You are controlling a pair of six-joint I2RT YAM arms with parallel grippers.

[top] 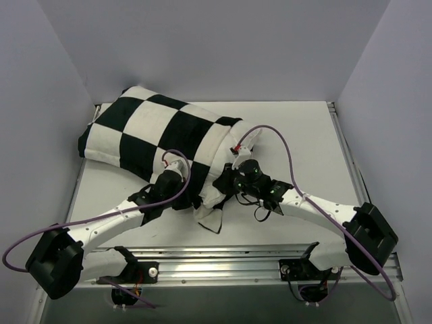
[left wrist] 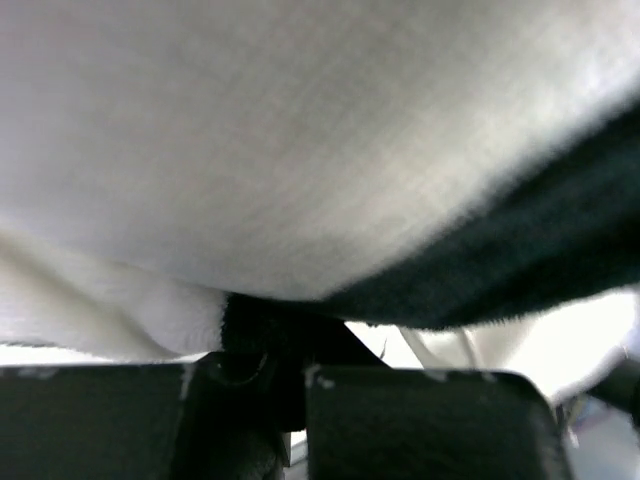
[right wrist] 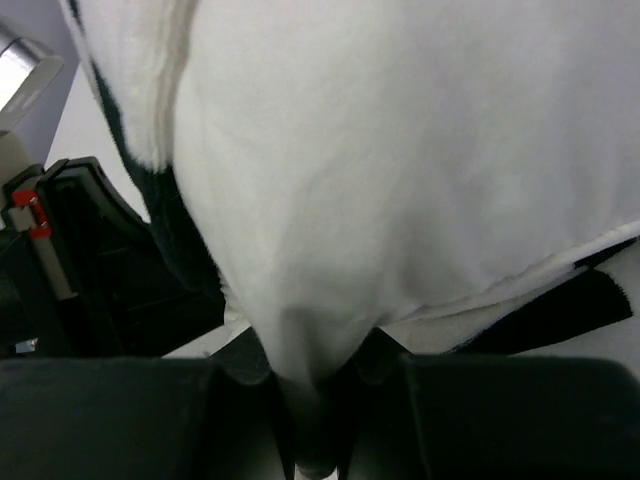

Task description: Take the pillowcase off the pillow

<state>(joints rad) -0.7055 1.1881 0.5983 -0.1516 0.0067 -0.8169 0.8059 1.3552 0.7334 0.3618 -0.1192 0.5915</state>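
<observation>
We see the left gripper (left wrist: 297, 372) pinched shut on an edge of the checkered pillowcase (top: 155, 128), while the right gripper (right wrist: 310, 385) clamps the white pillow (right wrist: 400, 150).

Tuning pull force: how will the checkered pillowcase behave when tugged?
Likely floppy: the pillowcase drapes over the plump pillow and its edge folds loosely at the left gripper. It probably clings rather than slides, since its pile looks fuzzy. The pillow looks soft and bunches in the right gripper, so it may drag along.
</observation>
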